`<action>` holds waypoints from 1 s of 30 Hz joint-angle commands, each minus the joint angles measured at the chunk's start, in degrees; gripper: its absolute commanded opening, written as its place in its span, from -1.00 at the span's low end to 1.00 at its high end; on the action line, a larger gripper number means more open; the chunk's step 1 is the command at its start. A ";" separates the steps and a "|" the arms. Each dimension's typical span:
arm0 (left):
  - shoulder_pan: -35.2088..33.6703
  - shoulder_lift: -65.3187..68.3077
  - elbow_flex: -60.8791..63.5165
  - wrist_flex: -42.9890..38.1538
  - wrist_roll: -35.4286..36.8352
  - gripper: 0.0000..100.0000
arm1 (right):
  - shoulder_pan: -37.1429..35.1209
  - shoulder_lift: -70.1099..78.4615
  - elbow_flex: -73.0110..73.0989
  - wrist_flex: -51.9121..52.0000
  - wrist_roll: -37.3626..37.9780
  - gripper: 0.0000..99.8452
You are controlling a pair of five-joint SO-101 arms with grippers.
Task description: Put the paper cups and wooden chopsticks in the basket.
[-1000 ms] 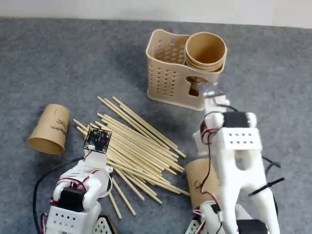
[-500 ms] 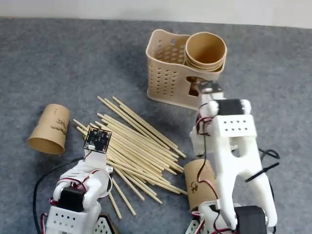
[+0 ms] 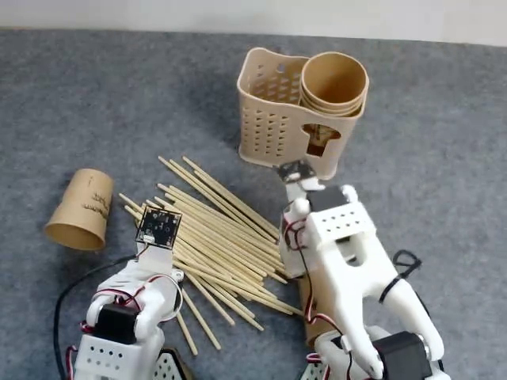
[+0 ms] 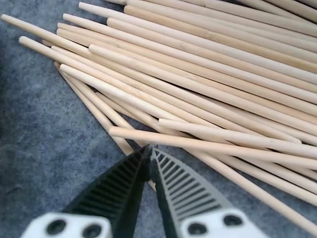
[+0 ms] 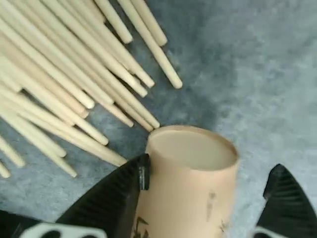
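Observation:
Many wooden chopsticks [image 3: 218, 233] lie in a loose pile mid-table. My left gripper [image 4: 149, 150] is shut, its tips resting at the edge of the chopsticks [image 4: 208, 84] with nothing visibly between them. A beige perforated basket [image 3: 273, 119] stands at the back with stacked paper cups [image 3: 333, 81] in its right end. One paper cup [image 3: 80, 209] lies on its side at the left. Another paper cup [image 5: 190, 178] lies at the pile's near right end. My right gripper [image 5: 210, 168] is open, one finger on each side of that cup.
Grey carpet-like cloth [image 3: 119, 103] covers the table. The right arm's white body [image 3: 348, 269] hangs over the cup near the front edge. Open room lies to the left of the basket and at the far right.
The right arm has drawn back from the basket's front and swung left, down over the cup by the chopsticks. The left arm has not moved.

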 commanded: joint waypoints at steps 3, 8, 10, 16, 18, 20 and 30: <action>0.66 -0.57 1.10 0.26 0.35 -0.99 | -0.22 -0.04 5.76 -5.05 -0.18 -0.29; 0.66 -0.57 1.10 0.26 0.35 -0.99 | -0.22 -0.04 9.36 -7.96 -0.09 -0.29; 0.66 -0.57 1.10 0.26 0.35 -0.99 | -0.22 -0.04 9.63 -7.52 -0.09 -0.31; 0.66 -0.57 1.10 0.26 0.35 -0.99 | 4.09 -0.31 9.19 -7.25 0.70 -0.60; 0.66 -0.57 1.10 0.26 0.35 -0.99 | 5.76 -0.48 6.81 -7.16 3.16 -0.61; 0.66 -0.57 1.10 0.26 0.35 -0.99 | 8.13 -0.13 3.65 -5.93 3.69 -0.61; 0.66 -0.57 1.10 0.26 0.35 -0.99 | 17.27 -0.04 -15.34 -4.70 3.34 -0.61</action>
